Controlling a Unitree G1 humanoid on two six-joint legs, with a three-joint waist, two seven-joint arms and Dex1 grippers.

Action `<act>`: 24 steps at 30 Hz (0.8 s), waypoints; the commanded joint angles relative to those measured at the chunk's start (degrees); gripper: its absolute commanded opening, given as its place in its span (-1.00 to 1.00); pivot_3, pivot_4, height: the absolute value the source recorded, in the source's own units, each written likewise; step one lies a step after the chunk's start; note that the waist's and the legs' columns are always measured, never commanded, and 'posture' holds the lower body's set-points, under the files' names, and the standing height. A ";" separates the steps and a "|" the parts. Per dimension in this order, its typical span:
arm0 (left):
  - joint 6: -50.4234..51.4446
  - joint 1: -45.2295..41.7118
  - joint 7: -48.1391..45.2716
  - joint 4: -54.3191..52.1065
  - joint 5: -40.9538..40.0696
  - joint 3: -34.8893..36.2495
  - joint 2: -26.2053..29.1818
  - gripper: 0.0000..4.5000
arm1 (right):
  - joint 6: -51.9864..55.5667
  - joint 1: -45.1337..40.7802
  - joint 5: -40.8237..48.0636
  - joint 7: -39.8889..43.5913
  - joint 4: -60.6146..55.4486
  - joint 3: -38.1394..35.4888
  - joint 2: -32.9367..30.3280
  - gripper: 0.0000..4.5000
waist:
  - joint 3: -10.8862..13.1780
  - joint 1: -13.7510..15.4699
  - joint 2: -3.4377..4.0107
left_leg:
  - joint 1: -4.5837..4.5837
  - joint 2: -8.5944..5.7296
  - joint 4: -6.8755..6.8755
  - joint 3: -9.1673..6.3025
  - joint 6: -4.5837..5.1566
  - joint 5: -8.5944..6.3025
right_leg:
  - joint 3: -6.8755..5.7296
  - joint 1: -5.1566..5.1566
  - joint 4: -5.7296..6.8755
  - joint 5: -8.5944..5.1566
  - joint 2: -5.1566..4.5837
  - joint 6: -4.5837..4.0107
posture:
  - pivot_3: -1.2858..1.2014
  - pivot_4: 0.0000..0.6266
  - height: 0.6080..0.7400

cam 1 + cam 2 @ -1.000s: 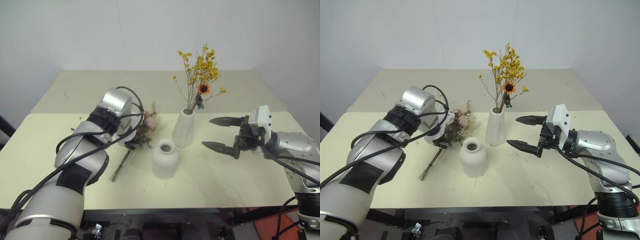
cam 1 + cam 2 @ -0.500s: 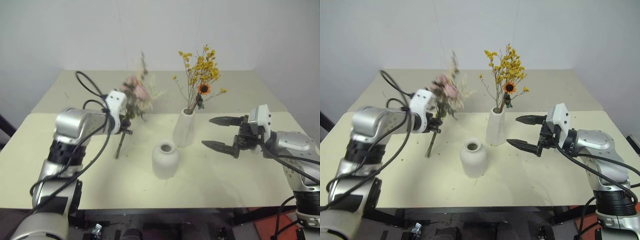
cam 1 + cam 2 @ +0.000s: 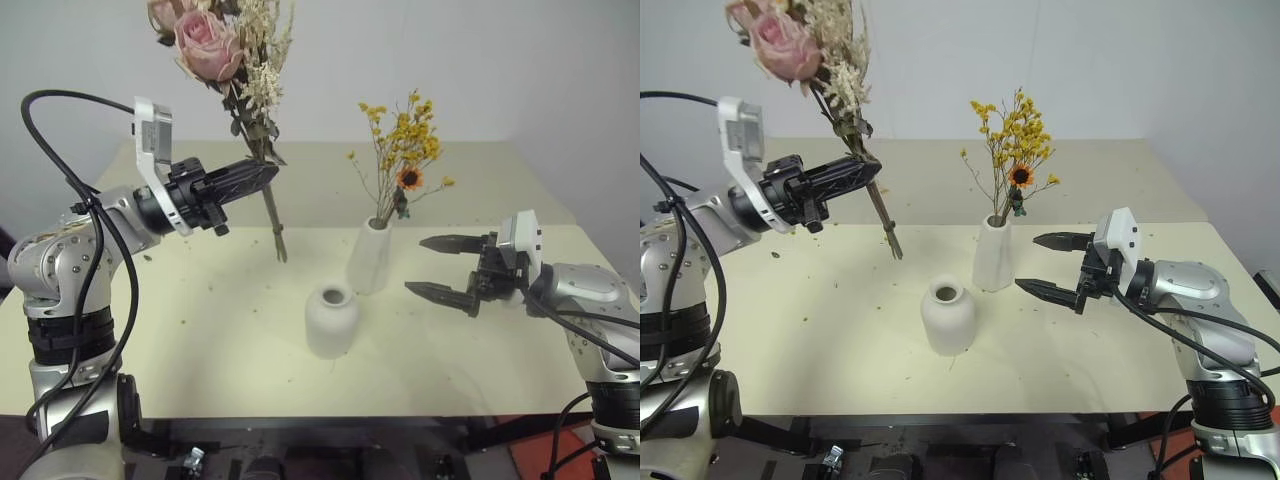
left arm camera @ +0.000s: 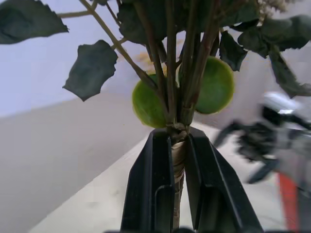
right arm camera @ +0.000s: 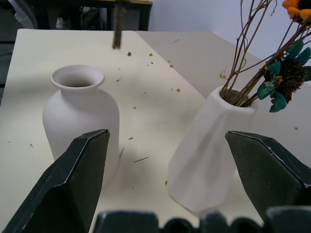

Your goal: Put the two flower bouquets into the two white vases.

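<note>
Clamping the pink rose bouquet (image 3: 240,80) by its stems, the left gripper (image 3: 262,175) holds it above the table, left of the squat white vase (image 3: 330,318); right gripper (image 3: 432,265) fingers stand apart beside the tall vase (image 3: 368,256).

The two head views look forward and down over the table (image 3: 200,340), sharing both vases. The left wrist view sits very close to the rose bouquet's stems (image 4: 177,92). The right wrist view faces the squat vase (image 5: 80,114) and the tall vase (image 5: 206,155) from near.

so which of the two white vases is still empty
The shorter, squat rounded vase nearer the table's front edge: its mouth is open with nothing in it. The tall slim vase behind it already holds the yellow spray.
</note>
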 commanded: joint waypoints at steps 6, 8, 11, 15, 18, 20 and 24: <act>-3.66 -4.08 -5.27 0.58 -2.47 -2.32 -1.29 -0.95 | -0.71 -1.01 0.46 -0.13 -1.23 -1.64 -0.71 1.00 | 0.00 0.04 0.00 | 0.03 0.00 0.00 0.00 0.00 0.00 | 0.00 0.05 -0.02 -0.21 0.00 0.35 | 0.03 -0.52 1.00; -2.93 -4.61 -4.99 0.07 -3.66 -2.90 -2.81 -0.95 | -0.65 -0.64 0.60 -0.22 -1.58 -1.95 -0.86 1.00 | 0.00 0.05 0.00 | 0.01 0.00 0.00 0.00 0.01 -0.01 | 0.01 0.04 -0.02 -0.21 0.00 0.35 | 0.03 -0.52 1.00; -1.27 -5.52 -4.88 -0.19 -5.48 -4.01 -4.24 -0.95 | -0.56 -0.21 0.69 -0.41 -2.04 -2.30 -1.05 1.00 | 0.00 0.05 0.00 | 0.02 0.01 0.02 0.00 0.01 -0.01 | 0.01 0.04 0.00 -0.21 0.00 0.35 | 0.03 -0.52 1.00; 1.76 -7.11 -5.55 0.33 -7.98 -5.42 -4.59 -0.95 | -0.47 0.41 0.80 -0.69 -2.60 -2.63 -1.22 1.00 | 0.00 -0.10 0.00 | 0.02 0.01 0.02 -0.01 0.02 -0.01 | 0.01 0.03 0.00 -0.21 0.02 0.36 | 0.03 -0.52 1.00; 3.11 -7.46 -6.36 0.34 -9.16 -6.56 -4.99 -0.95 | -0.41 1.09 0.89 -0.95 -3.14 -2.89 -1.29 1.00 | 0.00 -0.11 0.00 | 0.03 0.01 0.02 0.00 0.02 -0.01 | 0.02 0.03 0.01 -0.22 0.02 0.36 | 0.03 -0.52 1.00; 3.54 -7.67 -6.54 0.51 -9.32 -7.26 -5.21 -0.95 | -0.30 1.37 0.94 -1.12 -3.48 -3.01 -1.31 1.00 | 0.00 -0.06 0.00 | 0.03 0.01 0.02 0.00 0.02 -0.01 | 0.02 0.04 0.01 -0.22 0.02 0.36 | 0.03 -0.52 1.00; 3.68 -6.99 -7.60 0.58 -8.72 -8.54 -5.32 -0.95 | 0.01 1.99 1.31 -1.10 -4.14 -3.57 -1.55 1.00 | 0.00 -0.06 0.00 | 0.04 0.01 0.02 0.00 0.02 -0.01 | 0.02 0.04 0.01 -0.22 0.02 0.37 | 0.03 -0.52 1.00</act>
